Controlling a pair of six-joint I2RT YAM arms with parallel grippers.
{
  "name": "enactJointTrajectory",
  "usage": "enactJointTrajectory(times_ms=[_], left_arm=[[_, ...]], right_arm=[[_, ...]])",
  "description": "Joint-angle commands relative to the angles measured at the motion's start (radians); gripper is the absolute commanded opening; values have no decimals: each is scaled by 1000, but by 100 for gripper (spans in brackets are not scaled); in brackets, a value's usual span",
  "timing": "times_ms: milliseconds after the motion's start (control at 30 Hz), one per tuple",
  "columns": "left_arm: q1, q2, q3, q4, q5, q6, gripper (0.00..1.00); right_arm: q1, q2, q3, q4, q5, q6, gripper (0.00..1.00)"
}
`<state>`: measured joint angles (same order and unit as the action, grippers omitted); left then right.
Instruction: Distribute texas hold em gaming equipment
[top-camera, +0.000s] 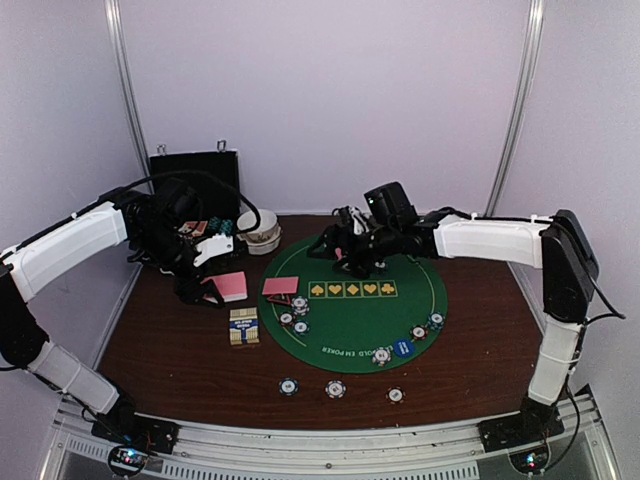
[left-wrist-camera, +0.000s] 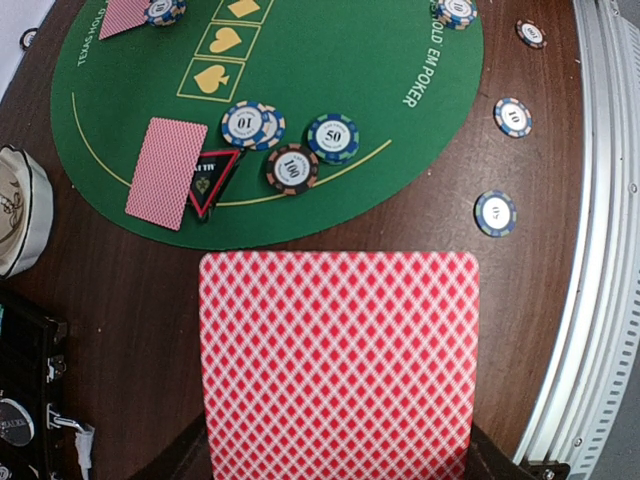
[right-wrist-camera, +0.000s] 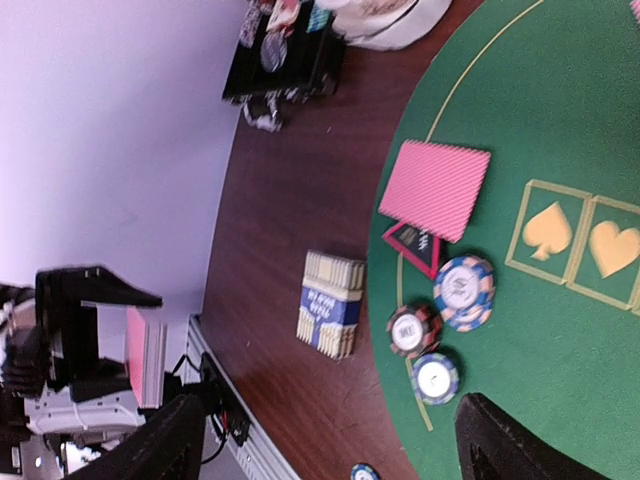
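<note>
Jaws on the left gripper (top-camera: 217, 288) are squeezed shut on the pink cards (left-wrist-camera: 338, 360). I see them held up over the brown table (top-camera: 180, 350), just off the left edge of the green mat (top-camera: 400, 300). I cannot tell how many cards are in that grip. Jaws on the right gripper (right-wrist-camera: 335, 440) stand wide apart with nothing between them. That gripper hangs over the far side of the mat.

On the left side of the mat lies one more pink card (left-wrist-camera: 166, 172), face down. A red triangle button (left-wrist-camera: 213, 182) touches its edge. Just beside the button sit a blue and orange chip (left-wrist-camera: 252, 124), a teal chip (left-wrist-camera: 333, 137) and a brown chip (left-wrist-camera: 292, 167).

A blue and cream box (top-camera: 244, 326) rests on the table, close to the mat's left edge. Three more chips (top-camera: 335, 388) sit in a row on the table, near the arm bases. On the near right part of the mat I see a blue button (top-camera: 403, 348) with a few chips (top-camera: 428, 325) close by. A white bowl (top-camera: 262, 235) and a black case (top-camera: 195, 175) stand at the far left.
</note>
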<state>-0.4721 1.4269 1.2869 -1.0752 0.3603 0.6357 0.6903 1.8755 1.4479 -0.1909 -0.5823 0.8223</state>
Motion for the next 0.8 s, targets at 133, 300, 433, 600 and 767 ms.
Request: enactJointTrajectory(times_ms=[133, 300, 433, 600, 767], left_arm=[[3, -18, 32, 5, 30, -15, 0], [3, -15, 35, 6, 32, -16, 0], [3, -17, 38, 5, 30, -16, 0], [3, -11, 44, 2, 29, -14, 0], [3, -8, 47, 1, 32, -13, 0]], right_arm=[[140, 5, -78, 406, -103, 264, 91], [192, 85, -24, 475, -125, 303, 90], [214, 145, 24, 513, -147, 333, 89], [239, 207, 98, 519, -185, 346, 88], [252, 248, 132, 537, -199, 362, 88]])
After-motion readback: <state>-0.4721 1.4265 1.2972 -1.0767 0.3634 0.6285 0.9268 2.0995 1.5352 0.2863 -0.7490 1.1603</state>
